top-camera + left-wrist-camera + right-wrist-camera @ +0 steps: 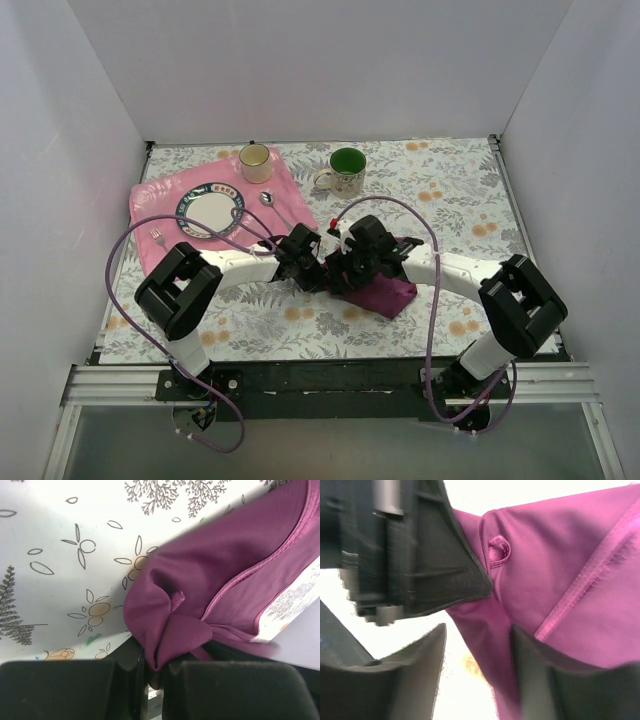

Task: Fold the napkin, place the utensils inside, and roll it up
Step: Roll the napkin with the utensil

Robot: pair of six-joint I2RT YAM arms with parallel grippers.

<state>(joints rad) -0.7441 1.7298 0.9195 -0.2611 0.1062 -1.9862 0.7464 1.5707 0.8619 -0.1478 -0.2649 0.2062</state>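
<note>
The dark purple napkin (383,294) lies bunched on the floral tablecloth under both wrists. My left gripper (308,262) is shut on a gathered corner of the napkin (225,570), pinched between its black fingers (90,690). My right gripper (350,266) is open, its jaws standing either side of a hanging edge of the napkin (560,555), close to the left gripper's body (410,545). The silver fork (157,237) lies on the left part of the pink mat (160,190). The silver spoon (270,202) lies near the mat's right edge.
A patterned plate (210,212) sits on the pink mat. A cream mug (255,161) stands at the mat's far corner and a green-lined mug (346,170) to its right. White walls enclose the table. A small purple fabric loop shows on the napkin.
</note>
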